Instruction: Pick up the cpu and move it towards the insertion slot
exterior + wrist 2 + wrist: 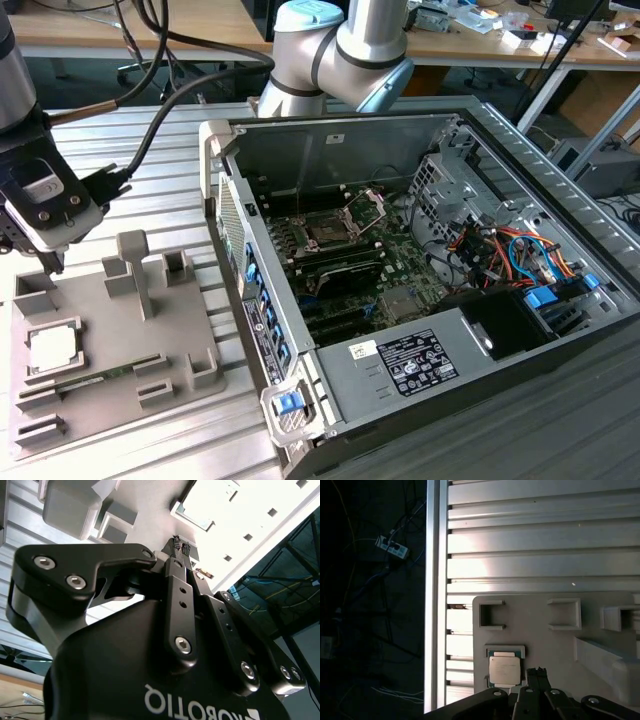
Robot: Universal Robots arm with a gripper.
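The cpu (pixel 52 350), a small pale silver square, lies flat in a recess of the grey holder tray (pixel 100 330) at the exterior view's left. In the first wrist view the cpu (pixel 504 669) sits just beside my fingertips (pixel 536 672). My gripper (pixel 52 262) hangs above the tray's far corner, off the cpu, shut with nothing between its fingers; in the second wrist view the gripper (pixel 180 544) shows its tips pressed together. The insertion slot (pixel 328 228), a dark square socket with its metal plate hinged up, lies on the motherboard inside the open computer case.
A thin green memory stick (pixel 95 378) lies on the tray near the cpu. Grey posts (pixel 132 268) stand up from the tray. The case wall (pixel 235 230) rises between tray and socket. Coloured cables (pixel 500 250) fill the case's right. The slatted table's edge (pixel 434 595) drops to the floor.
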